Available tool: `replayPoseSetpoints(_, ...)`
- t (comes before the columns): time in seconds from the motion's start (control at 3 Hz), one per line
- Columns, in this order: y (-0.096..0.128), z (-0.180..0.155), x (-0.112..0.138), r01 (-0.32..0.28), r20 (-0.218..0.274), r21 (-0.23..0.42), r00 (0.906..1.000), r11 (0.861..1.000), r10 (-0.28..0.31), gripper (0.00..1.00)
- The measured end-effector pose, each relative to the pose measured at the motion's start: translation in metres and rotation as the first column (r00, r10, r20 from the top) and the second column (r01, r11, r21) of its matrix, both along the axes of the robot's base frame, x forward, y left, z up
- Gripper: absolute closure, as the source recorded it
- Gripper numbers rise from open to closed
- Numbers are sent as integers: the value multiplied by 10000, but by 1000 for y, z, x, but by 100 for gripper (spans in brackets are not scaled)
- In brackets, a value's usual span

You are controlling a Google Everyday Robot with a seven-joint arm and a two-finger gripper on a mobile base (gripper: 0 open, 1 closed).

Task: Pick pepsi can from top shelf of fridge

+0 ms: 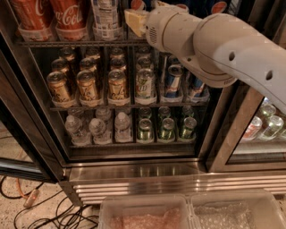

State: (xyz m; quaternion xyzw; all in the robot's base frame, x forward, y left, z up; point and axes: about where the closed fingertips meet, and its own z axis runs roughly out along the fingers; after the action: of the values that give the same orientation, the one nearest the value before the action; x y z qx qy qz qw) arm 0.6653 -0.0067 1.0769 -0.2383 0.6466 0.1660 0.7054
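1. The fridge (27, 134) stands open, its dark frame around three wire racks.
2. The white arm (232, 49) reaches in from the right, and the gripper (136, 21) sits at the top shelf (67, 43), just right of a white-and-blue labelled bottle (106, 15).
3. Only a cream-coloured tip of the gripper shows past the wrist. How far open it is, or whether it holds anything, cannot be told.
4. A pepsi can (219, 6) stands on the top shelf behind the arm, to the right of the gripper. It is cut by the upper edge, with only part of its red-white-blue globe showing. A second globe peeks out just above the gripper.
5. At the shelf's left end, red Coca-Cola cans (69, 15) show part of the white script.
6. On the middle rack are gold cans (88, 87) whose labels cannot be read, then a green-and-white can (145, 82), then blue-and-silver cans (173, 80) partly behind the arm.
7. On the lowest rack, clear water bottles (98, 129) stand on the left and green cans (166, 129) on the right.
8. Below is the ribbed steel base (143, 181). Two pale bins (143, 210) sit in front of it, and cables (40, 214) lie on the floor at left.
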Motion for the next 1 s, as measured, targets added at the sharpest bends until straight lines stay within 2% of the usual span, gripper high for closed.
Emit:
replayPoseSetpoints(0.33, 2, 10, -7, -211, 315, -97, 9993, 9997, 214, 100)
replayPoseSetpoints(0.67, -8, 21, -25, -333, 693, -250, 9970, 9991, 350, 100)
replayPoseSetpoints(1.0, -10, 23, -30, -442, 741, -323, 9962, 9985, 465, 100)
